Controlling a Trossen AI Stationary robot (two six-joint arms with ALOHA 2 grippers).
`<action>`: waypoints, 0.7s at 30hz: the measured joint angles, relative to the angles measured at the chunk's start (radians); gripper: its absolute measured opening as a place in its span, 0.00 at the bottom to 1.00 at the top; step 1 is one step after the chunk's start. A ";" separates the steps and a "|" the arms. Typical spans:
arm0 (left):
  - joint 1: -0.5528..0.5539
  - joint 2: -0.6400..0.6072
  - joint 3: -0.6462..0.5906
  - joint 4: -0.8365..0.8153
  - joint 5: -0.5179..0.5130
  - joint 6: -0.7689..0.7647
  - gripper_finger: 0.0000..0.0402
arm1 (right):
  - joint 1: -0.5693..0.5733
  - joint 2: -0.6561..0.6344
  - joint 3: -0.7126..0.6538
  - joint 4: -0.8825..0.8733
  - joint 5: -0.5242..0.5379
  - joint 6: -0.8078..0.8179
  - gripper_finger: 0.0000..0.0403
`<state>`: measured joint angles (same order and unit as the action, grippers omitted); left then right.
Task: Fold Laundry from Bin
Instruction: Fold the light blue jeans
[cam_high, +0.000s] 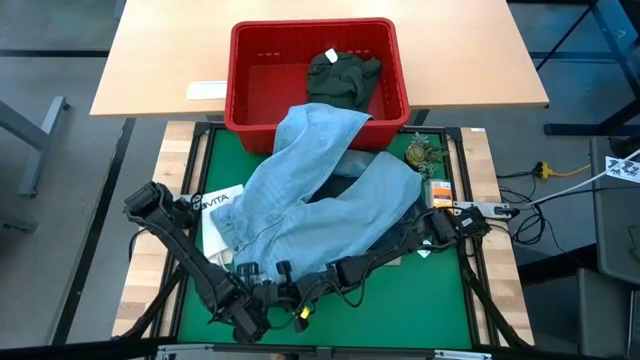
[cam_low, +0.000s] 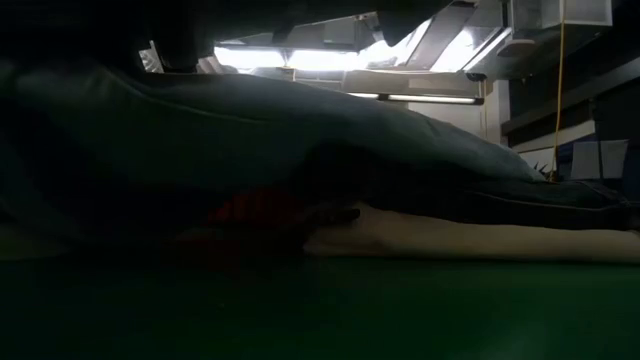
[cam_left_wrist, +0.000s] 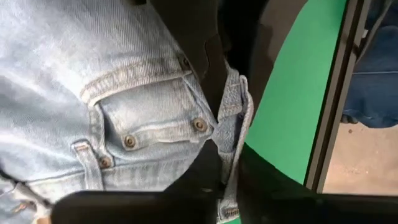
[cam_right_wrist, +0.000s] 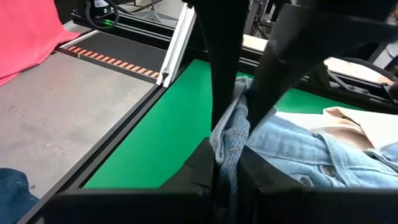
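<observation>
Light blue jeans (cam_high: 320, 190) spread over green mat (cam_high: 420, 300), one leg draped over red bin (cam_high: 245, 95) rim. L gripper (cam_left_wrist: 227, 180) & R gripper (cam_right_wrist: 227, 155) both clamped on the waistband at near edge. Olive piece (cam_high: 342, 75) in bin

We count one red bin (cam_high: 250, 85), one pair of light blue jeans (cam_high: 320, 195), one dark olive-green garment (cam_high: 340, 75), one beige garment (cam_low: 470, 240), two grippers, left gripper (cam_left_wrist: 227, 186), right gripper (cam_right_wrist: 227, 174)
</observation>
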<state>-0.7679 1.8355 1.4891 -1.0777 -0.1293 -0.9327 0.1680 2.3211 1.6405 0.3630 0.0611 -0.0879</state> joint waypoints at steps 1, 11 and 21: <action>0.001 -0.001 0.000 -0.005 0.007 -0.001 0.04 | 0.000 0.000 0.000 0.000 0.003 0.010 0.06; -0.007 -0.028 0.088 -0.169 0.032 -0.002 0.04 | -0.001 -0.005 0.107 -0.192 -0.073 0.020 0.26; -0.098 -0.035 0.243 -0.503 0.005 -0.202 0.04 | 0.002 -0.006 0.561 -1.097 0.002 -0.074 0.49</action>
<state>-0.8655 1.8006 1.7325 -1.5809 -0.1242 -1.1347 0.1700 2.3146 2.2020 -0.7341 0.0627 -0.1623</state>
